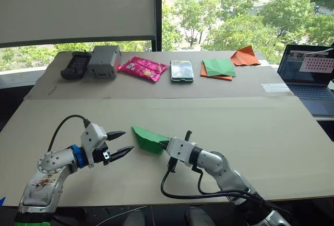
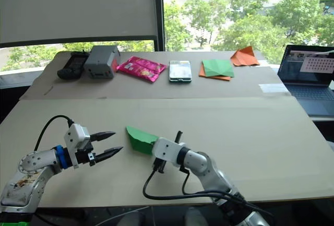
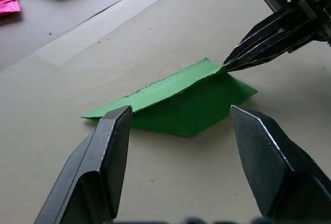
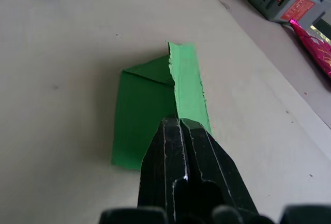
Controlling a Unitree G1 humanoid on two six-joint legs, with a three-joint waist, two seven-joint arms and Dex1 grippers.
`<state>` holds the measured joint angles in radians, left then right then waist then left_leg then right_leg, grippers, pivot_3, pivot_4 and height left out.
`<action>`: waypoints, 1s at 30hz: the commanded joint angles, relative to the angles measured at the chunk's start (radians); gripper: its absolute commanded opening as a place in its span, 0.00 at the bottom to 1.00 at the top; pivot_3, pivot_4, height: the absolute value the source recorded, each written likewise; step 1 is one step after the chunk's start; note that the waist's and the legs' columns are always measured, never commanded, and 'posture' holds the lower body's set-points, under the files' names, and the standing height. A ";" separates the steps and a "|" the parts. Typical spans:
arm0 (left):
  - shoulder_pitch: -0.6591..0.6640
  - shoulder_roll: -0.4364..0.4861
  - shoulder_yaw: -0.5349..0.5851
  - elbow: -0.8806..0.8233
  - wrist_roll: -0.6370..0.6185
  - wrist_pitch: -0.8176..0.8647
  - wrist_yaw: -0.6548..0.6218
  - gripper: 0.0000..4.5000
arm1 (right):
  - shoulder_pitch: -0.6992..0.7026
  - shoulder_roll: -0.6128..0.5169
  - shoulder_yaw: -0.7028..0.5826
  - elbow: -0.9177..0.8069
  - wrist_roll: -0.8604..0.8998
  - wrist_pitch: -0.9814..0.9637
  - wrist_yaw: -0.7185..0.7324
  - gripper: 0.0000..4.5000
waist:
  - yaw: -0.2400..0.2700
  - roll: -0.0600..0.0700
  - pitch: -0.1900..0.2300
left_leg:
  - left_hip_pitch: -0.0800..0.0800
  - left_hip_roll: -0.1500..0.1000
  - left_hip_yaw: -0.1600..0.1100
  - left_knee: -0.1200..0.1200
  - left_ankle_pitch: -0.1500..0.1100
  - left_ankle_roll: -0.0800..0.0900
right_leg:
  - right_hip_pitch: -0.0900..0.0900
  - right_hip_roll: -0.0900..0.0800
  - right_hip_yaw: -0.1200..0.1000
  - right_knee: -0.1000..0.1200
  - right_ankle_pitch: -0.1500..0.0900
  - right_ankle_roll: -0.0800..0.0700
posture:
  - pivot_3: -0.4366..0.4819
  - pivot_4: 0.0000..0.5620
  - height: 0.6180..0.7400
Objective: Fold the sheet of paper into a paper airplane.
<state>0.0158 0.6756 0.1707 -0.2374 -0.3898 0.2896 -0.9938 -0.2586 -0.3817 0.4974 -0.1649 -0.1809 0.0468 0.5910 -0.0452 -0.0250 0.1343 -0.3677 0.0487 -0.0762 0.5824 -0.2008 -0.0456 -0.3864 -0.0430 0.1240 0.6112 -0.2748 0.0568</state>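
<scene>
A: Where's the thin bright green sheet of paper (image 1: 148, 139) right now?

B: On the pale desk (image 1: 261, 132), toward its near edge and roughly midway between the side edges. It is folded into a creased, pointed wedge, and one flap with a ragged edge stands up off the surface.

A: And the right claw (image 4: 178, 123)?

B: Its two black fingers are pressed together on that raised flap, pinching the paper at the end nearest the arm. The rest of the sheet slants down from the pinched fold.

A: The left claw (image 1: 118, 143)?

B: Fingers apart, nothing between them. It sits just beside the pointed end of the sheet, facing it without touching.

A: Anything along the far edge of the desk?

B: A grey boxy device (image 1: 103, 61), a pink foil packet (image 1: 142, 68), a small green-rimmed tin (image 1: 181, 71), a stack of green and orange paper (image 1: 218, 69), and an orange pointed paper shape (image 1: 245, 57). A laptop (image 1: 308, 77) stands open by the desk's right edge.
</scene>
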 commanded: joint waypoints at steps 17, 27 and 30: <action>-0.197 0.074 -0.156 0.187 -0.059 0.081 -0.210 0.00 | 0.022 -0.133 -0.032 -0.084 0.071 -0.141 0.225 0.00 | 0.005 0.000 0.000 | 0.000 0.000 0.000 0.003 0.000 0.000 | 0.001 0.000 0.000 0.000 0.000 0.000 | 0.48 0.27 1.00; -0.265 0.077 -0.290 0.380 0.114 -0.132 -0.290 0.00 | 0.037 -0.138 -0.037 -0.111 0.065 -0.094 0.234 0.00 | 0.001 0.002 -0.001 | -0.001 0.000 0.000 0.006 0.000 0.000 | 0.001 0.001 0.000 0.001 0.000 0.000 | 0.48 0.27 1.00; -0.269 0.067 -0.300 0.398 0.137 -0.158 -0.280 0.00 | 0.042 -0.135 -0.035 -0.117 0.067 -0.076 0.236 0.00 | 0.003 0.002 -0.001 | -0.001 0.000 0.000 0.006 0.000 0.000 | 0.001 0.001 0.000 0.001 0.000 0.000 | 0.48 0.27 1.00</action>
<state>-0.2391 0.7433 -0.1304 0.1567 -0.2726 0.1538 -1.2763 -0.2173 -0.5210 0.4843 -0.2373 -0.1294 -0.0363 0.8259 -0.0423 -0.0233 0.1332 -0.3686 0.0485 -0.0759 0.5887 -0.2008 -0.0453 -0.3852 -0.0421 0.1243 0.6123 -0.2747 0.0570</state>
